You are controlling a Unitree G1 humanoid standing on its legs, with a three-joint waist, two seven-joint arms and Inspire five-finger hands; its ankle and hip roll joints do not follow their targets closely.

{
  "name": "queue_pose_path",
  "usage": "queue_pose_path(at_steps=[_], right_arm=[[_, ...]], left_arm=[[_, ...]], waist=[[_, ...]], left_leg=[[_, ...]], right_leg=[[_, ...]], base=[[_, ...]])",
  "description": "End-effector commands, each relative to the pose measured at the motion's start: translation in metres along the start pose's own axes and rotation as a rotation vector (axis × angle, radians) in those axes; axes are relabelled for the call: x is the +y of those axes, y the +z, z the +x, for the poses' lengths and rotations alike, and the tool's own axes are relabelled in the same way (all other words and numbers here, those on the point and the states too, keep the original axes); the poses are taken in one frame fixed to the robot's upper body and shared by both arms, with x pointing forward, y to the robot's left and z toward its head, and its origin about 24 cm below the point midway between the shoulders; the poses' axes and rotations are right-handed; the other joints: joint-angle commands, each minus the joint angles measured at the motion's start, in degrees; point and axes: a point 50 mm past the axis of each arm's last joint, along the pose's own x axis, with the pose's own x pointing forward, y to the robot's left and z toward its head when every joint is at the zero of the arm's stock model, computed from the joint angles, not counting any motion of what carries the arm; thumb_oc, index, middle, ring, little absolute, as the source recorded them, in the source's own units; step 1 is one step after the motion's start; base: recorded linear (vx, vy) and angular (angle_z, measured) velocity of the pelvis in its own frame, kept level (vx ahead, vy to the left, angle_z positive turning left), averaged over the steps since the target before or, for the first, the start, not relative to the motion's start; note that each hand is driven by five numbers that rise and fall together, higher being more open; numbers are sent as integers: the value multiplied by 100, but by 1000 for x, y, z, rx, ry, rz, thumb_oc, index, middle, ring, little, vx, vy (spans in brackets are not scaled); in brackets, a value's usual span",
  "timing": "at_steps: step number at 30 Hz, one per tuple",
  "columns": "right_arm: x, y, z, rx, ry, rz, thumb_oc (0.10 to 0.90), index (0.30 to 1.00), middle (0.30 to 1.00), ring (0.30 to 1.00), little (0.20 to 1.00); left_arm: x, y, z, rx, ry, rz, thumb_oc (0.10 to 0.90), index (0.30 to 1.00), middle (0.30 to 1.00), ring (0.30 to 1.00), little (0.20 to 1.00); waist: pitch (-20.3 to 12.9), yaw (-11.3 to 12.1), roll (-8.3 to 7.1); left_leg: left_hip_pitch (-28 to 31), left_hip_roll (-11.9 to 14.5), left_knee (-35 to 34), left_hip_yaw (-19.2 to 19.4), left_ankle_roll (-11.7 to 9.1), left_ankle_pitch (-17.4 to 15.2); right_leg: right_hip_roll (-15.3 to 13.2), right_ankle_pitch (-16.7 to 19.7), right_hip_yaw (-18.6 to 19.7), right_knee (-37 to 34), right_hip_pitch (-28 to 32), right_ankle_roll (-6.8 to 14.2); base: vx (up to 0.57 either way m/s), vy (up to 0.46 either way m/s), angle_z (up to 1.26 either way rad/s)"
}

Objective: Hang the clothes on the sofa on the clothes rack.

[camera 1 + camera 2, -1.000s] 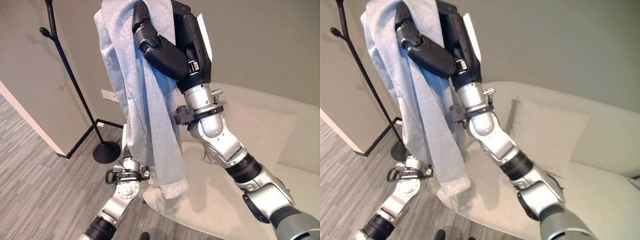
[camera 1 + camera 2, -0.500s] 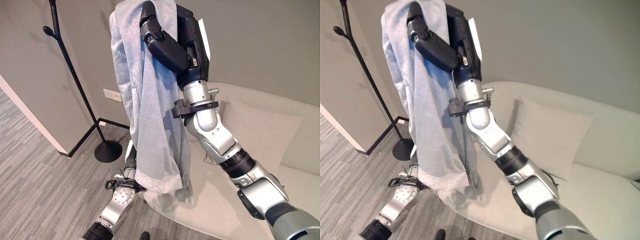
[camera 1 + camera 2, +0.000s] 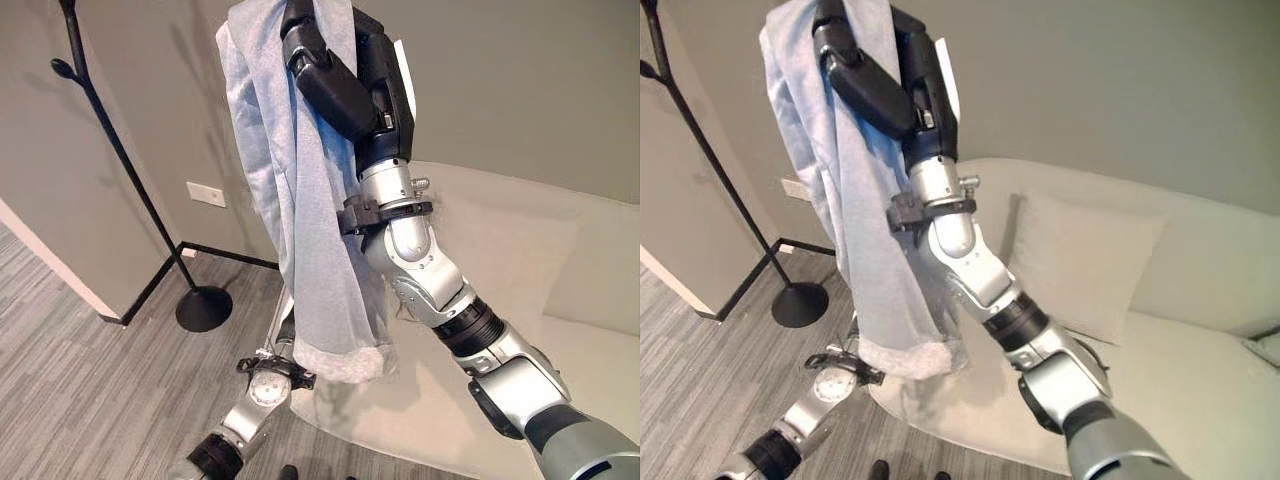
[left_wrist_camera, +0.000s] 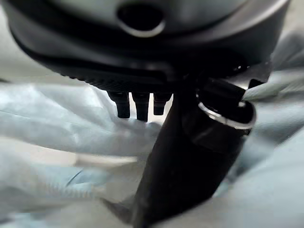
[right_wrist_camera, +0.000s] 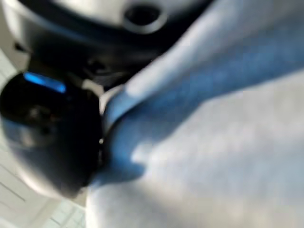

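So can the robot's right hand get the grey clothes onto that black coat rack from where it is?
Probably not yet. The right hand holds the grey garment up high, but the coat rack stands well off to its left. Nothing blocks the way between them, so the arm would just need to swing over.

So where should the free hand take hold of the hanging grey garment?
Probably the folded bottom hem, approached from below on the robot's left. The grey garment hangs slack from the raised right hand, its hem loose above the sofa edge.
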Motion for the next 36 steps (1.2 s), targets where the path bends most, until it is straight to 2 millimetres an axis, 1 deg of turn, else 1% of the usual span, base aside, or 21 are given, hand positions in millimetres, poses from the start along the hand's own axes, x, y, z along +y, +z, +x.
queue_pose_path(at_steps=[1,4,5,6,9,12,15,16,19,20,21,22,24,26,29,31,32,33,34,35,36], right_arm=[[26,79,35,-385,52,153,400,300,300,300,300],[25,78,36,-378,40,153,400,300,300,300,300],[24,77,35,-372,38,149,400,300,300,300,300],[23,75,35,-364,34,146,400,300,300,300,300],[22,73,35,-351,32,136,400,300,300,300,300],[18,72,34,-345,25,125,400,300,300,300,300],[11,69,32,-333,9,103,400,300,300,300,300],[7,68,30,-330,2,96,400,300,300,300,300],[-4,65,25,-317,-12,54,400,300,300,300,300],[-4,65,25,-317,-12,55,400,300,300,300,300],[-14,65,20,-313,-14,2,400,300,300,300,300],[-26,65,12,-308,-2,-61,400,300,300,300,300],[-30,66,8,-307,14,-89,400,300,300,300,300],[-37,67,3,-301,29,-128,400,300,300,300,300],[-40,67,-3,-294,69,-138,400,300,300,300,300],[-42,72,-8,-310,104,-153,400,300,300,300,300],[-44,74,-11,-320,116,-165,400,300,300,300,300],[-46,78,-14,-338,129,-171,400,300,300,300,300],[-49,84,-19,-364,141,-197,400,300,300,300,300],[-52,91,-21,-391,145,-230,400,300,300,300,300],[-55,99,-24,-431,148,-280,400,300,300,300,300]], left_arm=[[-37,24,17,-114,-160,2,800,900,900,900,900],[-42,21,17,-99,-190,21,800,900,900,900,900],[-42,20,18,-91,-193,19,541,512,512,512,512],[-42,19,20,-81,-186,33,400,300,300,300,300],[-38,15,20,-63,-170,45,400,300,300,300,300],[-29,15,21,-61,-123,31,400,300,300,300,300],[-14,17,20,-69,-47,17,400,300,300,300,300],[-6,17,18,-75,-7,2,400,300,300,300,300],[18,20,11,-97,105,-22,400,300,300,300,300],[18,20,11,-97,105,-23,400,300,300,300,300],[43,24,1,-132,211,-41,400,300,300,300,300],[81,29,-20,-183,389,-36,400,300,300,300,300],[107,34,-37,-216,518,15,400,300,300,300,300],[140,43,-60,-260,683,112,400,300,300,300,300],[176,61,-93,-329,905,270,400,300,300,300,300],[196,74,-119,-367,1048,412,400,300,300,300,300],[206,79,-131,-375,1124,494,400,300,300,300,300],[212,89,-144,-405,1187,571,400,300,300,300,300],[218,98,-154,-441,1243,631,400,300,300,300,300],[222,105,-159,-479,1284,671,400,300,300,300,300],[226,116,-165,-529,1334,727,400,300,300,300,300]], waist=[[-692,54,-145],[-690,36,-141],[-692,24,-138],[-697,2,-130],[-698,-7,-114],[-698,2,-103],[-695,36,-95],[-685,54,-92],[-680,107,-82],[-677,108,-81],[-678,166,-80],[-657,255,-70],[-655,315,-58],[-633,404,-56],[-581,541,-51],[-537,631,-45],[-481,716,-40],[-423,782,-40],[-306,873,-14],[-206,935,-3],[-59,1052,22]], left_leg=[[17,566,6,77,-328,-576],[42,563,6,99,-317,-591],[48,562,6,105,-314,-596],[54,557,6,110,-310,-602],[70,560,6,125,-306,-604],[74,570,6,121,-307,-589],[82,572,6,112,-308,-585],[51,565,6,107,-305,-524],[71,588,6,87,-327,-552],[77,590,6,88,-328,-556],[61,607,6,75,-342,-528],[32,639,6,38,-368,-426],[60,679,6,13,-407,-457],[46,731,6,-8,-447,-412],[7,795,6,-59,-516,-334],[-63,844,6,-120,-561,-263],[-127,861,6,-161,-588,-201],[-225,867,6,-223,-623,-122],[-392,857,6,-281,-672,36],[-602,832,7,-364,-752,166],[-828,763,24,-425,-828,268]], right_leg=[[-445,-570,-105,91,320,461],[-445,-570,-75,88,330,466],[-446,-569,-71,89,337,468],[-444,-567,-53,87,339,467],[-444,-573,-43,89,344,463],[-445,-576,-49,94,345,462],[-433,-587,-64,95,351,453],[-434,-558,-72,101,324,447],[-401,-619,-99,93,368,431],[-399,-621,-98,94,374,430],[-372,-642,-122,89,378,419],[-336,-638,-158,87,378,389],[-292,-706,-173,81,418,363],[-239,-744,-201,74,423,334],[-163,-788,-221,73,414,288],[-118,-811,-258,73,384,264],[-102,-817,-293,73,356,263],[-83,-823,-342,73,311,253],[-81,-801,-434,73,234,251],[-96,-848,-552,73,169,252],[-146,-877,-700,73,112,245]], base=[[3,7,-3],[1,1,-5],[6,-2,-16],[6,-2,-17],[0,-2,-6],[0,-3,-1],[-11,-6,0],[-36,-21,0],[15,-38,0],[-11,-45,2],[-32,-78,3],[-6,-105,1],[10,-87,6],[-2,-67,3],[0,-54,13],[-24,-48,10],[-57,-48,8],[-152,-34,22],[-204,-29,28],[-278,-22,27],[-303,2,88]])
